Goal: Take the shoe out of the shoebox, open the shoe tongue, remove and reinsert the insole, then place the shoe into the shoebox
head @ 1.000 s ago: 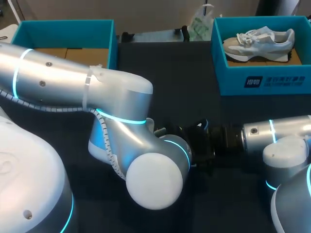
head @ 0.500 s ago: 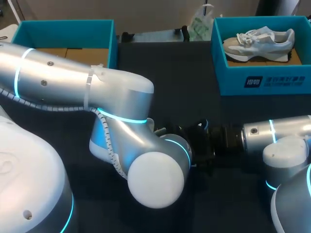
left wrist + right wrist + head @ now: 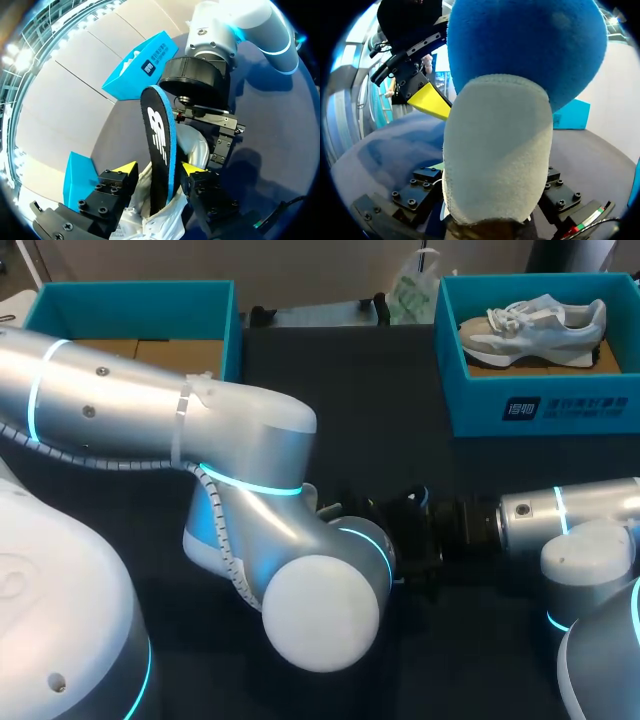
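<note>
**Insole step in hand.** The insole [image 3: 159, 150] stands half out of the shoe [image 3: 196, 147], inside the left pincer [image 3: 159, 169]; whether it is gripped cannot be told. The shoe is clamped by the right pincer [image 3: 491, 200]. Next, a firm hold and travel along the shoe are judged necessary. Shoebox [image 3: 540, 408]: upper right.

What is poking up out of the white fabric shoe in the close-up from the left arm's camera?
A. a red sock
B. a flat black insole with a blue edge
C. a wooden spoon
B: in the left wrist view, a flat black insole with a blue edge stands upright out of the white fabric shoe.
</note>
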`<state>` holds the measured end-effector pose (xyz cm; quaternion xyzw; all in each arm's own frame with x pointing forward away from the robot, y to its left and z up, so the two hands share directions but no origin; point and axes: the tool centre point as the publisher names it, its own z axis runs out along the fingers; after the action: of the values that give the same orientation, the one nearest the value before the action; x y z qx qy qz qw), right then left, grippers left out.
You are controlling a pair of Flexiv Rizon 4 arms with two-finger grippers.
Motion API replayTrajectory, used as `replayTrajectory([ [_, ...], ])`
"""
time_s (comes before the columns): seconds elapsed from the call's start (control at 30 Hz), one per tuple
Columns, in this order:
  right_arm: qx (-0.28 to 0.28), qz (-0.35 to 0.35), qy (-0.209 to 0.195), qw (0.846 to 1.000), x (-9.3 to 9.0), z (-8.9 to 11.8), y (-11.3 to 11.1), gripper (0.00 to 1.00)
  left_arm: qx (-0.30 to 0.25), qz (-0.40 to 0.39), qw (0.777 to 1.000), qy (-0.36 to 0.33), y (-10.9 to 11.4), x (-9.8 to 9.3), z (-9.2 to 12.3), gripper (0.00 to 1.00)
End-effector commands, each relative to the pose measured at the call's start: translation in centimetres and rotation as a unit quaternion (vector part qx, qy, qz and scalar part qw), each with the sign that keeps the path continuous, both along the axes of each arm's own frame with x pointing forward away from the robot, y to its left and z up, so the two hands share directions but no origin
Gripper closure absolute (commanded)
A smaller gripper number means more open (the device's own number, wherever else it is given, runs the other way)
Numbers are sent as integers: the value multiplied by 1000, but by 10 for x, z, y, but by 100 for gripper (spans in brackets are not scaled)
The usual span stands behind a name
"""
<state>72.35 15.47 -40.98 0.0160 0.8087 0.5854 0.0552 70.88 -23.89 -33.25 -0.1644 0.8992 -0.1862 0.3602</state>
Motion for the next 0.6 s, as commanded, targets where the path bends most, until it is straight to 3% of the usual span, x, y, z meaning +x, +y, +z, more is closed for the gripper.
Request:
replayTrajectory([
  [0.03, -3, -1, 1, 1000, -1, 2, 1, 100, -1, 1, 1000, -1, 2, 0, 2, 47],
  [0.6, -3, -1, 1, 1000, -1, 2, 1, 100, 11, -1, 1000, 0, 0, 2, -9, 45],
])
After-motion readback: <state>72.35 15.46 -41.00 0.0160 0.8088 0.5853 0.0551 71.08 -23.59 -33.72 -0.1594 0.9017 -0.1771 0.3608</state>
